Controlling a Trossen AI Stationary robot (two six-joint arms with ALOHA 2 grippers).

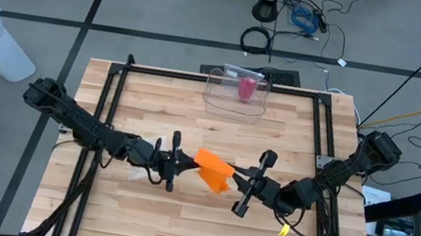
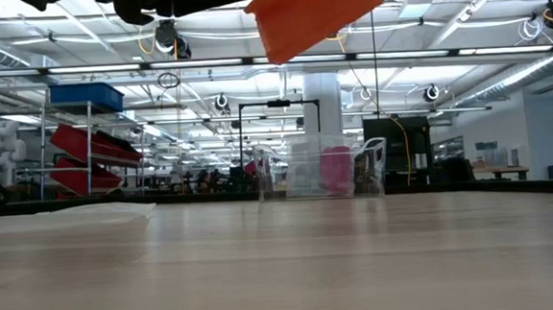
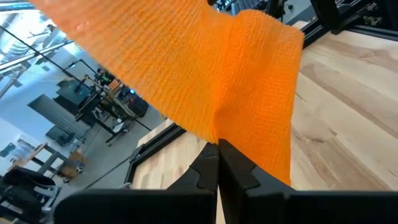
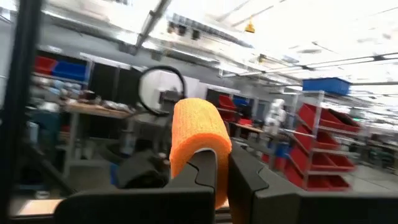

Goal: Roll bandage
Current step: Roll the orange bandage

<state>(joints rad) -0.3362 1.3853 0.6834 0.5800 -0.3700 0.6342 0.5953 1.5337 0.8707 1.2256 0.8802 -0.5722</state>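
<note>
An orange bandage is held in the air between my two grippers over the middle of the table. In the low view it hangs high above the tabletop. My left gripper comes from the table's left and is shut on the flat, unrolled part. My right gripper comes from the table's right and is shut on the curled, rolled end. My left gripper pinches the edge of the flat strip between its two shut fingers, coming level from the table's left. The strip spreads out beyond the fingertips, lifted clear of the table. My right gripper holds the rolled end between its two fingers, coming level from the table's right. The orange cloth curves over the top of one finger. The bandage is clear of the table.
A clear plastic container with a pink thing inside stands at the table's far edge, and it also shows in the low view. A white scrap lies on the table under my left arm. Black frame rails run along the table's sides.
</note>
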